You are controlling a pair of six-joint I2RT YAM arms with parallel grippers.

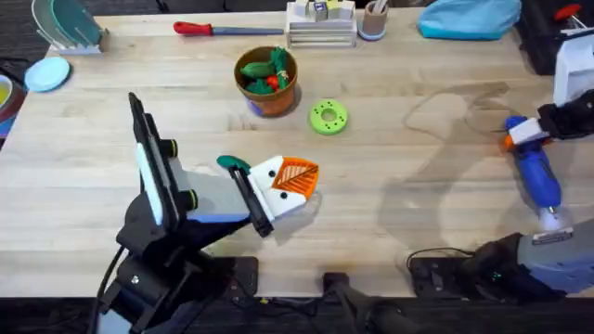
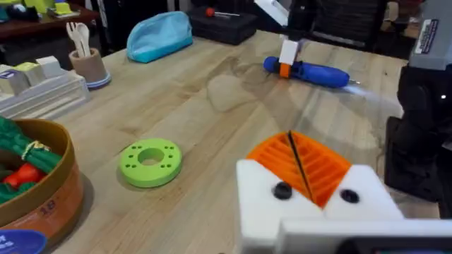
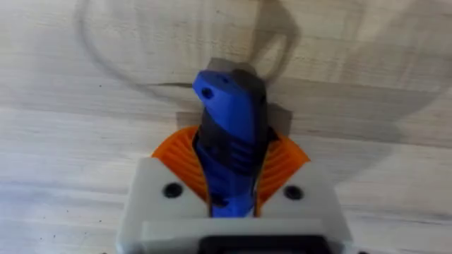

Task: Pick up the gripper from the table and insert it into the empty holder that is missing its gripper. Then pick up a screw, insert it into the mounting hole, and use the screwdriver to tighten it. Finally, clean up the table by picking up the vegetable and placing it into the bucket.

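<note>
My left gripper [image 1: 295, 178] rests low over the table's middle, shut, its two orange ribbed pads [image 2: 311, 164] pressed together with nothing between them. Each white holder block [image 2: 265, 201] carries a pad and a dark screw head [image 2: 282, 190]. A loose gripper piece and a loose screw are out of view. The dark teal vegetable [image 1: 232, 163] lies on the table right beside the left wrist. The terracotta bucket [image 1: 269, 82] stands behind it, holding green and red toy vegetables. At the far right, my right gripper [image 1: 522, 133] is shut on the blue screwdriver [image 1: 537, 174] [image 3: 229, 141] [image 2: 311, 72], which lies level near the tabletop.
A green round disc with holes [image 1: 328, 116] [image 2: 150, 161] lies right of the bucket. A red-handled hand tool [image 1: 209, 29], a clear tray stack [image 1: 320, 26], a cup [image 1: 373, 19] and a blue pouch [image 1: 469, 17] line the far edge. Bare wood [image 1: 418, 158] separates the two grippers.
</note>
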